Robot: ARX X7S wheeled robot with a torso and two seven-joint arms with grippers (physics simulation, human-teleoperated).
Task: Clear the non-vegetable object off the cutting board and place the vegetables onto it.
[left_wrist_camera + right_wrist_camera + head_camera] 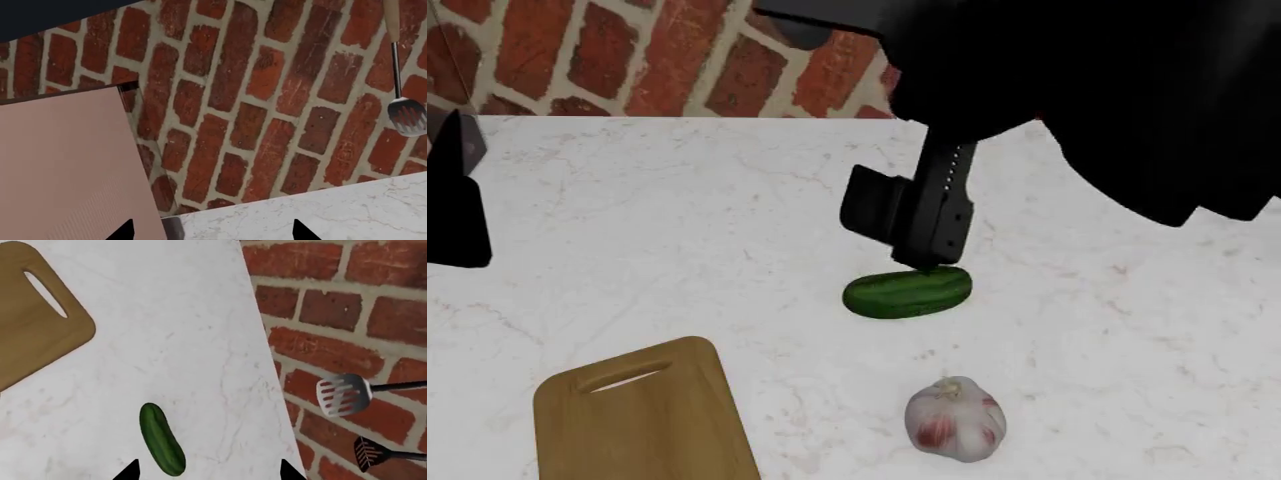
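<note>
Light-brown wood sits nearest: the cutting board (641, 420) lies bare at the front edge of the marble counter (667, 220), and the garlic bulb (954, 418) already rests off it, well to its right on the stone. Further back lies the cucumber (908, 292), with the right gripper (924, 262) hanging just above its far side. The right wrist view shows the two fingertips spread wide, the cucumber lying toward one tip rather than centred. I'd say the step in hand is picking up the cucumber; done well, the gripper shifts to straddle its middle, closing across the short width before lifting. Only the wrist views show the spatula (343, 396) hanging on the brick wall (333, 315). The left gripper (212, 232) hangs apart, tips wide, empty.
</note>
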